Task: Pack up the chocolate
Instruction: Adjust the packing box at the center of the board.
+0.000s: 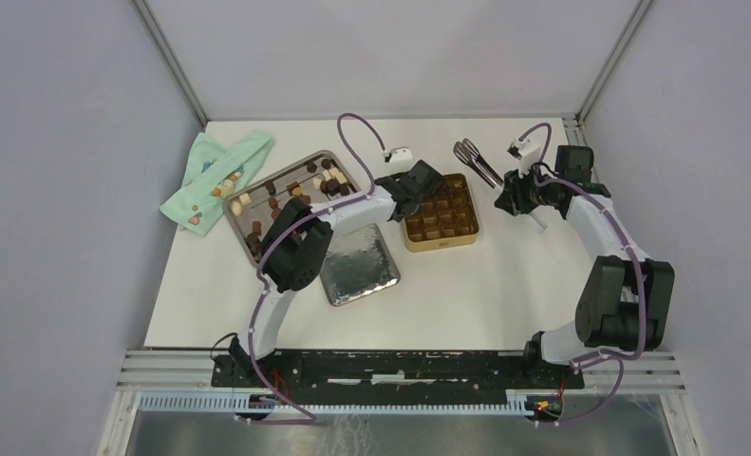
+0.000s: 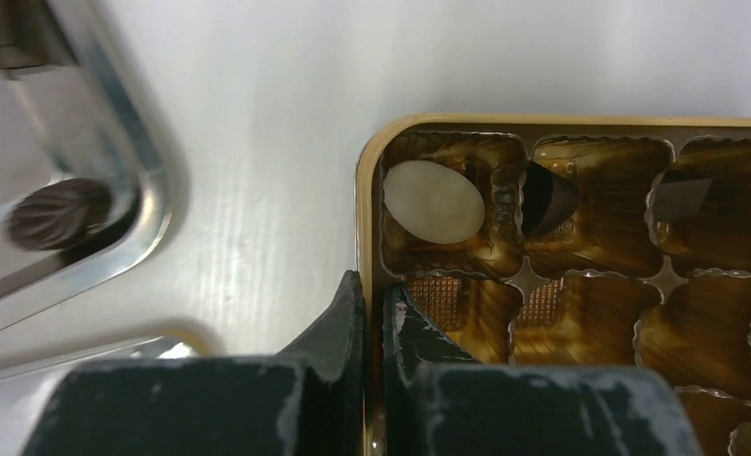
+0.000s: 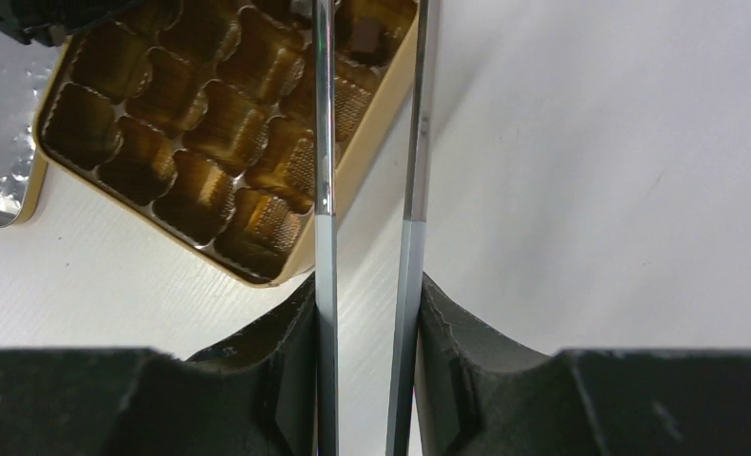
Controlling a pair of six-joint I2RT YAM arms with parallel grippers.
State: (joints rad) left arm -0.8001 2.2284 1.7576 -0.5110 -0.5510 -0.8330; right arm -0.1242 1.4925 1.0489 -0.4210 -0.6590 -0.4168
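Pinching the wall of the gold square tin with closed left fingers, gripping slim steel tongs between part-spread right fingers.

Many bite-size chocolate pieces, dark brown, lighter brown and cream-white, are lying scattered over a steel tray on the left of the table. A cream-white oval piece is sitting tilted in the gold tin's corner compartment, a dark piece leaning in the next.
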